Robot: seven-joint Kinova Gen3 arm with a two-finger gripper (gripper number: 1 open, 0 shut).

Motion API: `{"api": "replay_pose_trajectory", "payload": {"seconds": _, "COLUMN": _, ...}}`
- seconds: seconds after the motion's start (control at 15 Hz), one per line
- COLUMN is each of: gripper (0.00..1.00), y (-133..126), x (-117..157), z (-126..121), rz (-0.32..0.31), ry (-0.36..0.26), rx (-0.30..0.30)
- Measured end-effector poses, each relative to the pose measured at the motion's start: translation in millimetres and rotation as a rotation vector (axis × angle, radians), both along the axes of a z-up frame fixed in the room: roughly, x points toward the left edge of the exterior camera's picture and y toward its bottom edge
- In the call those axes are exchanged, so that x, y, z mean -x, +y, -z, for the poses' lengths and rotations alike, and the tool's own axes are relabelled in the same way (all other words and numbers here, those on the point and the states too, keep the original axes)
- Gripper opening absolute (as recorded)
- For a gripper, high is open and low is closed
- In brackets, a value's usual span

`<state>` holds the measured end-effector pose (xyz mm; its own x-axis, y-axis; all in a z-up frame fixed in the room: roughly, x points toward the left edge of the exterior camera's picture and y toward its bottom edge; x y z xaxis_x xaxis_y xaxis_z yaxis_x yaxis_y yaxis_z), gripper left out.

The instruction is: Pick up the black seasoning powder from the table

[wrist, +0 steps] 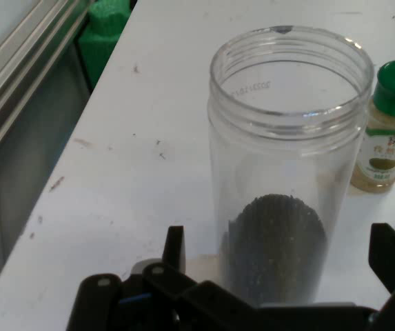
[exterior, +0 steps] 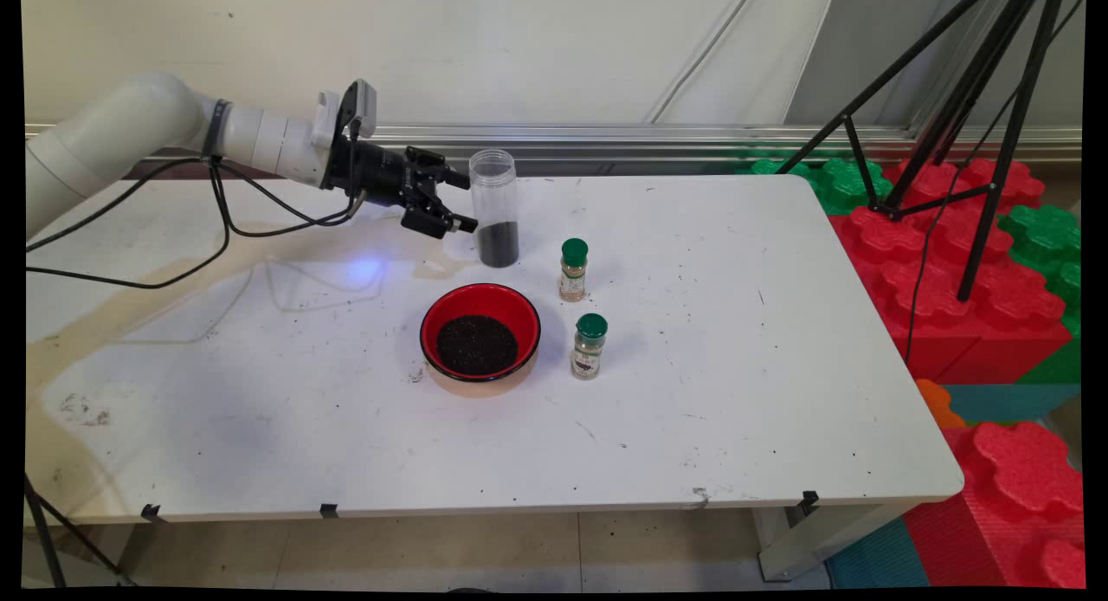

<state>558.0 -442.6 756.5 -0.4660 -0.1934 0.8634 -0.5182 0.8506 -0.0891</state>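
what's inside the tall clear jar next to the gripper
The clear jar has no lid and holds a layer of dark granules at its bottom; the rest is empty. The linkage covers its very base in the hand view.

text: none legible | spice jar (wrist: pixel 390 127) label: unreadable | clear jar (wrist: pixel 287 172) embossing: unreadable

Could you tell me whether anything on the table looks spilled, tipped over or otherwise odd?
Nothing is tipped: the clear jar, the two spice bottles and the red bowl all stand upright. Dark specks lie scattered over the table, several beside the bowl, like spilled grains. The arm's brownish shadow runs along its left side.
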Motion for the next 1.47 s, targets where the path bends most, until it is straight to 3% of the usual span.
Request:
{"api": "replay_pose_trajectory", "payload": {"seconds": 0.6, "gripper": 1.00, "y": -10, "x": -10, "z": 34, "rz": 0.050, "ry": 0.085, "rx": -0.027}}
{"api": "replay_pose_trajectory", "payload": {"seconds": 1.47, "gripper": 1.00, "y": -21, "x": -8, "z": 58, "rz": 0.061, "ry": 0.139, "rx": -0.024}}
